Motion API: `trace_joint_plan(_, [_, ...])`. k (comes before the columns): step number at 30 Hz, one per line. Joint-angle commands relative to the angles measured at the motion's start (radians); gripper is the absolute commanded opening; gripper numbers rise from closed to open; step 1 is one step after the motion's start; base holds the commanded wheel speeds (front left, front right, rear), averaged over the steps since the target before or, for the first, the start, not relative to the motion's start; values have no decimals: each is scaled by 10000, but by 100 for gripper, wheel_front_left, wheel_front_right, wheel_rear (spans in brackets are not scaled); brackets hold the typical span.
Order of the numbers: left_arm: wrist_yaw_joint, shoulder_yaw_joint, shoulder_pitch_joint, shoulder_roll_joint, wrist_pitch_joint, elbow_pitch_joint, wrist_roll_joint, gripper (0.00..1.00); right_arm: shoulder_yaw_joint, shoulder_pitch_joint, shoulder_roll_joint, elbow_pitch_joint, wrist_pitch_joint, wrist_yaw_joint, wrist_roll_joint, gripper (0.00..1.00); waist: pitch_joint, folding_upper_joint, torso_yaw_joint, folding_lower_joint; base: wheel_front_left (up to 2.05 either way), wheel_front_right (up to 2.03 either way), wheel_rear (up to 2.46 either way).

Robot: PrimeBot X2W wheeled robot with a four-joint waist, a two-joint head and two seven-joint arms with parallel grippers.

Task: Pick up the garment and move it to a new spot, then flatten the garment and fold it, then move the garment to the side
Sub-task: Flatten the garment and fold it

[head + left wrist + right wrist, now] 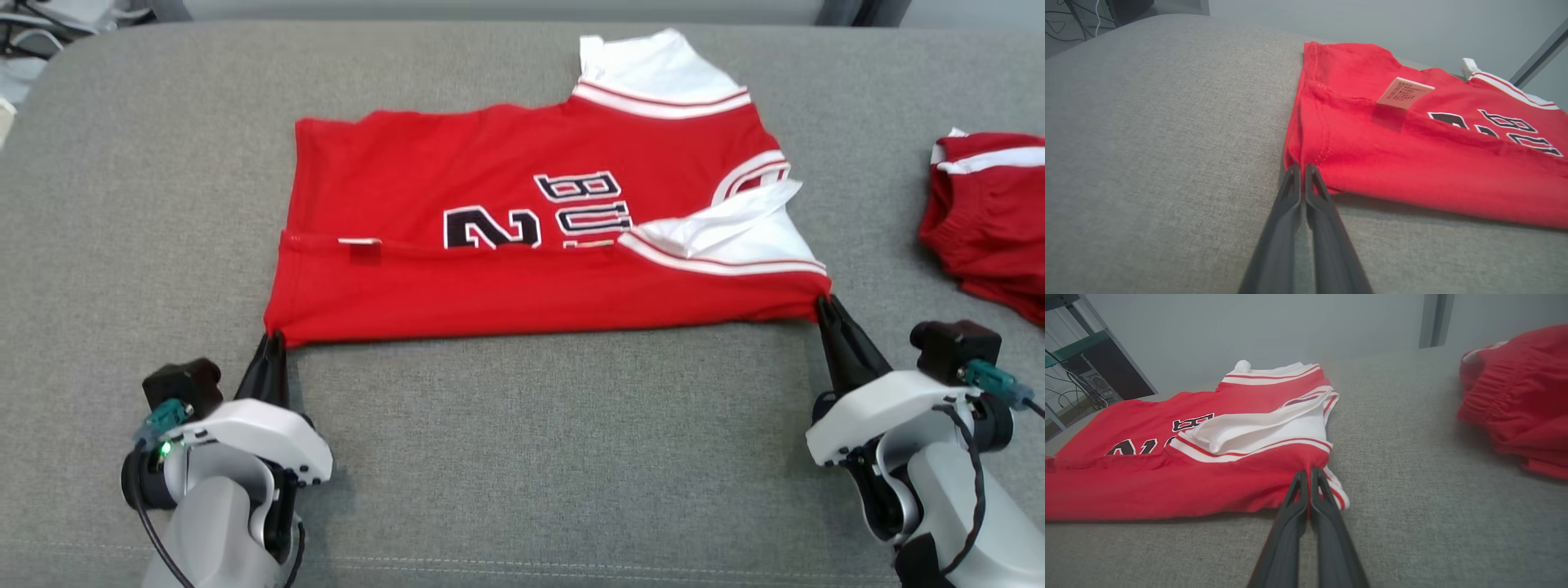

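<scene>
The garment (522,269) is a red basketball jersey with white trim and dark lettering, lying folded lengthwise on the grey cushion. My left gripper (273,336) is shut on the garment's near left corner; the left wrist view shows the fingers (1292,183) pinching the red hem (1306,159). My right gripper (823,304) is shut on the near right corner, where the right wrist view shows the fingertips (1306,475) clamped on the red fabric (1208,486) by the white-trimmed shoulder. A white care label (1404,93) sticks up from the fold.
A second red piece of clothing (992,220) with an elastic waistband lies bunched at the right edge of the cushion (522,457). The cushion's rounded far left corner (73,57) borders a cluttered area with cables.
</scene>
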Motion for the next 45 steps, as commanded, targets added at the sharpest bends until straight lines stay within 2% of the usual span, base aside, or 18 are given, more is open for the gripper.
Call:
trace_joint_plan(1, [97,298,214,291,-59,-116,79,0,194,279,-107,-157,-120,42,126,0,-319,0,16,0,0,0,0])
trace_joint_plan(20, [305,566,1432,291,-59,347,405,0,637,1612,-321,-204,-120,42,661,0,-1658,0,162,0,0,0,0])
trace_joint_plan(45, [632,1135,1160,577,-59,413,917,0,1161,2569,-440,-1075,-120,42,886,0,-1478,0,95,0,0,0,0])
